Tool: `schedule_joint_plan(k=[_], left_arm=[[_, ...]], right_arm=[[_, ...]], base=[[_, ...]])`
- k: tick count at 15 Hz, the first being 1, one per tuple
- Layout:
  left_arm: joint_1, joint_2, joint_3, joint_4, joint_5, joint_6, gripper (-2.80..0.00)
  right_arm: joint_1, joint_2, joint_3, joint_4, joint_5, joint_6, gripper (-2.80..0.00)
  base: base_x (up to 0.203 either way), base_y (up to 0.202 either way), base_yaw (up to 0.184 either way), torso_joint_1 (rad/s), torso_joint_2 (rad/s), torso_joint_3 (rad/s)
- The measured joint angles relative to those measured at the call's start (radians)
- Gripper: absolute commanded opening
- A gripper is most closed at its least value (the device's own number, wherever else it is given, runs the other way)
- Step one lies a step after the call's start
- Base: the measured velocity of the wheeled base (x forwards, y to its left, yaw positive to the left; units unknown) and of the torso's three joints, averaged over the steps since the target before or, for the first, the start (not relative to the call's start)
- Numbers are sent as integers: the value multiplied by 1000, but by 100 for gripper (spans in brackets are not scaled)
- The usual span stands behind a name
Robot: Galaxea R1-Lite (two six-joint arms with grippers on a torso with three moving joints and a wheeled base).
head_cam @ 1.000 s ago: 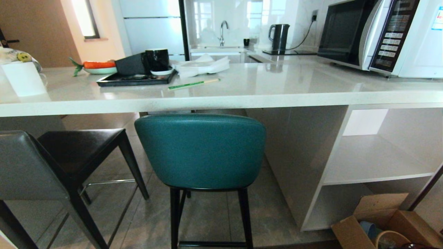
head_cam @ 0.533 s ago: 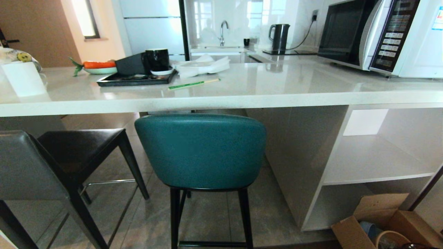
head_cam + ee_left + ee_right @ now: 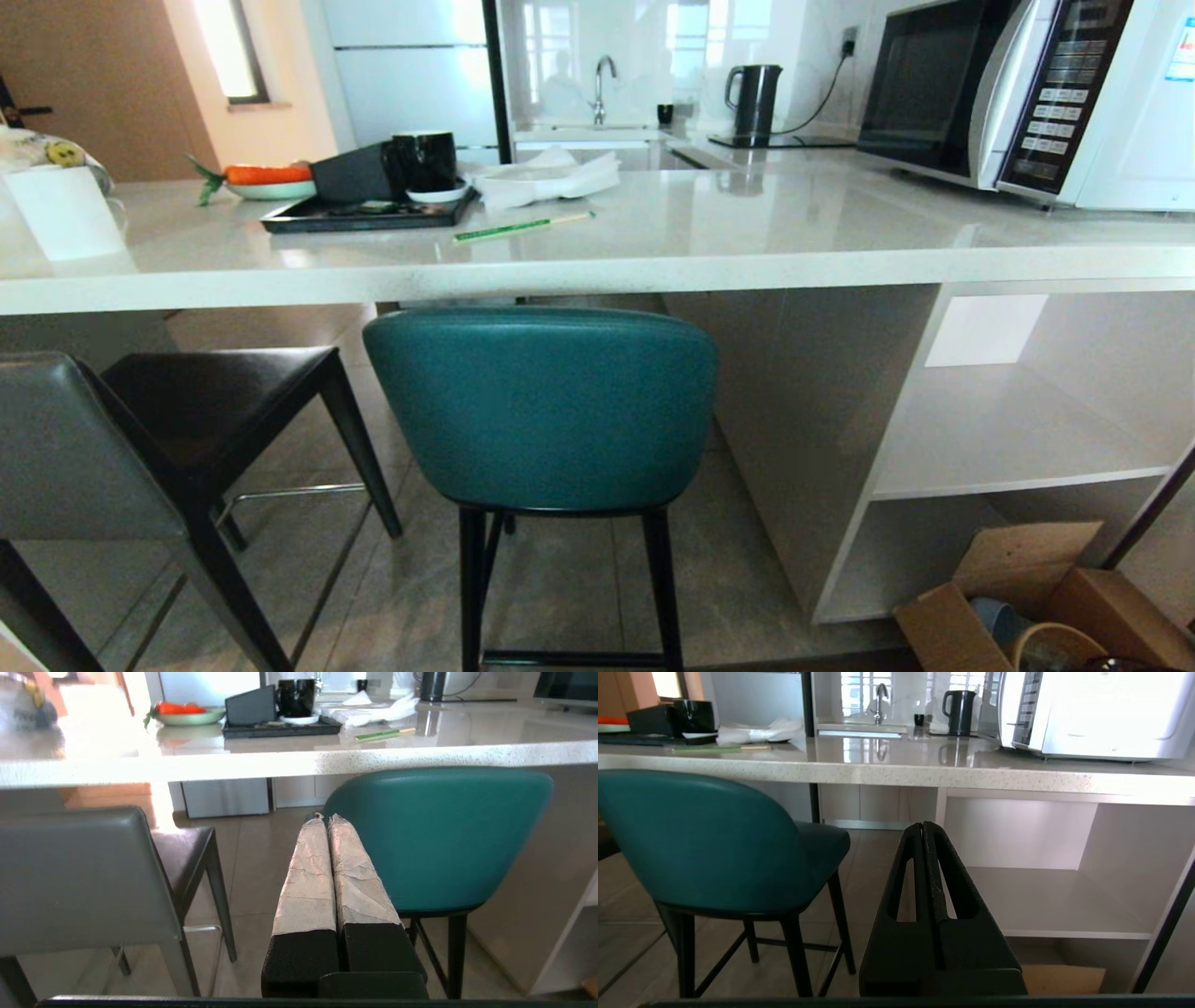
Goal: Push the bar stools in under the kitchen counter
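The teal bar stool (image 3: 541, 411) stands in the middle with its rounded back just below the white kitchen counter's (image 3: 597, 271) front edge. The dark grey bar stool (image 3: 84, 457) stands to its left, further out from the counter, seat angled. Neither arm shows in the head view. In the left wrist view my left gripper (image 3: 324, 817) is shut and empty, held short of the teal stool's back (image 3: 448, 830), by its left edge, with the grey stool (image 3: 79, 877) further left. My right gripper (image 3: 923, 824) is shut and empty, to the right of the teal stool (image 3: 700, 840).
On the counter sit a black tray (image 3: 369, 215) with a mug, a plate with a carrot (image 3: 269, 177), a chopstick packet (image 3: 523, 226) and a microwave (image 3: 1027, 93). The white open shelf unit (image 3: 1018, 439) is at right, with a cardboard box (image 3: 1027, 607) on the floor.
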Motion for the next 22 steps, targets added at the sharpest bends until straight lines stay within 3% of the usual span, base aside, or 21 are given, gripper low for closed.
schedule_joint_plan(k=[5,7,9,12,15,20,22], left_arm=[[1,-1,-17,7,-7,5,-280],[1,0,79,-17,18,16,-280],[1,0,214,-126,56,41,-280],[2,1,339,-269,40,74,-280],[2,2,272,-138,8,76,-280],[7,2,85,34,22,24,-280],[71,-4,62,63,9,14,-280]], right_arm=[[0,-13,14,1,4,10,-280],[0,-26,45,1,0,12,-280],[0,-56,98,13,-15,9,-280],[0,-90,132,74,-86,14,-280],[1,-95,129,74,-147,62,-280],[0,-115,155,79,-122,13,-280],[0,-116,157,79,-98,1,-280]], base=[[0,0,0,0,0,0],[0,0,0,0,0,0],[0,0,0,0,0,0],[0,0,0,0,0,0],[0,0,0,0,0,0],[0,0,0,0,0,0],[0,0,0,0,0,0]])
